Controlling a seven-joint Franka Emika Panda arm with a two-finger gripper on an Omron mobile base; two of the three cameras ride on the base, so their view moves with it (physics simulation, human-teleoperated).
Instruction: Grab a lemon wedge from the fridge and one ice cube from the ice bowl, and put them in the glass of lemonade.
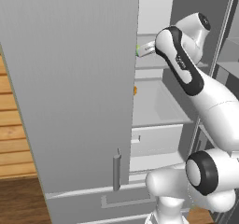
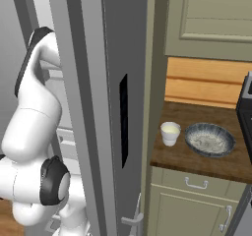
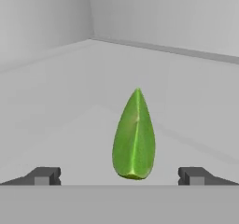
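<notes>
The lemon wedge [image 3: 134, 139], a small green-yellow pointed piece, lies on a white shelf [image 3: 56, 106] inside the fridge [image 1: 70, 78], whose right door stands open. My gripper [image 3: 120, 176] is open, one fingertip on each side of the wedge and just short of it, touching nothing. From the left base view the arm reaches onto an upper shelf, where a speck of the wedge [image 1: 137, 50] peeks past the door edge. The glass of lemonade [image 2: 170, 132] stands on the wooden counter with the ice bowl [image 2: 209, 139] just to its right.
The closed left fridge door [image 1: 70, 78] stands close beside the arm, the right door [image 2: 98, 107] between the arm and the counter [image 2: 197, 161]. A small orange item [image 1: 135, 90] sits one shelf lower. Olive cabinets [image 2: 211, 18] hang above the counter.
</notes>
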